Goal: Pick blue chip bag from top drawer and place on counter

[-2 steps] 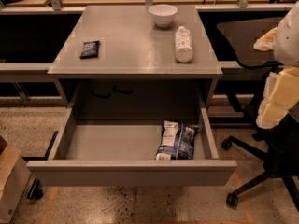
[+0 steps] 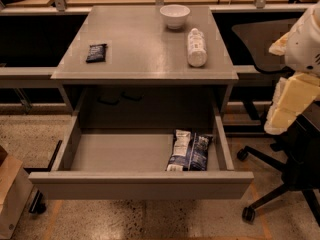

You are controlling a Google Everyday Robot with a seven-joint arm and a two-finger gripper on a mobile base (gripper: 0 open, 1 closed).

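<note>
Crinkly dark-blue foil chip bag [image 2: 189, 150] with white panels; plain grey shallow drawer [image 2: 140, 185]; smooth grey counter [image 2: 145, 49]; cream-yellow gripper [image 2: 289, 105] at right edge.

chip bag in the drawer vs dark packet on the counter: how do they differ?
Place: the chip bag lies in the open drawer, front right; the dark packet lies on the counter, left side.
Size: the bag looks clearly longer than the packet.
Look: the bag is blue with white panels; the packet looks all dark.
Both lie flat.
The gripper hangs off to the right of the counter, away from both.
</note>
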